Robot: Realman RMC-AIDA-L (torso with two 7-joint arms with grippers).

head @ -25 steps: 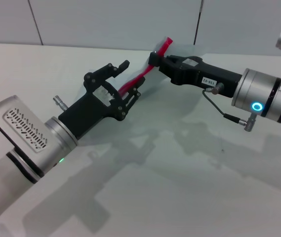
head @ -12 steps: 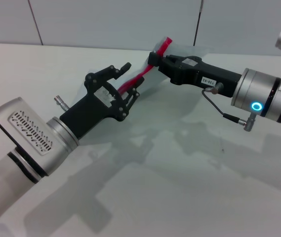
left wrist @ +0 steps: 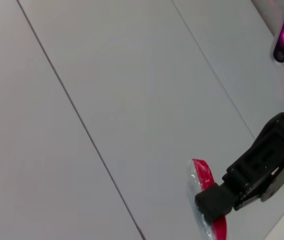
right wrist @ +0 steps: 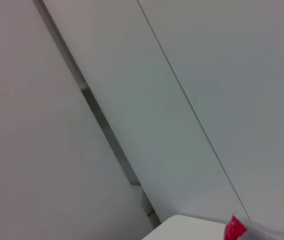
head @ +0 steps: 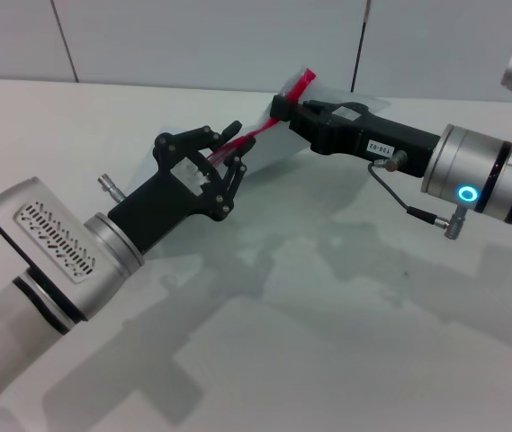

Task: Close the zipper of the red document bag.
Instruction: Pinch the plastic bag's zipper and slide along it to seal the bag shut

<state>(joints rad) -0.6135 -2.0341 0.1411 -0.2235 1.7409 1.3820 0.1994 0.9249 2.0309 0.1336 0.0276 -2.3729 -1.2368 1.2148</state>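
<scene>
The red document bag (head: 272,151) is held up above the table, a translucent pale pouch with a bright red zipper (head: 254,135) along one edge. My right gripper (head: 280,108) is shut on the zipper's upper end, and a red tip (head: 303,79) sticks out past it. Lower along the strip, my left gripper (head: 235,144) has its fingers drawn in around the zipper. The left wrist view shows the right gripper (left wrist: 215,201) clamped on the red edge (left wrist: 202,175). Only the bag's red tip (right wrist: 235,228) shows in the right wrist view. The slider is hidden.
The white table (head: 345,306) spreads below both arms, with a grey panelled wall (head: 193,36) behind it. A thin cable (head: 398,203) loops under the right wrist.
The left gripper's fingers have closed in from half open onto the red strip. The right gripper and the bag's upper end have stayed put.
</scene>
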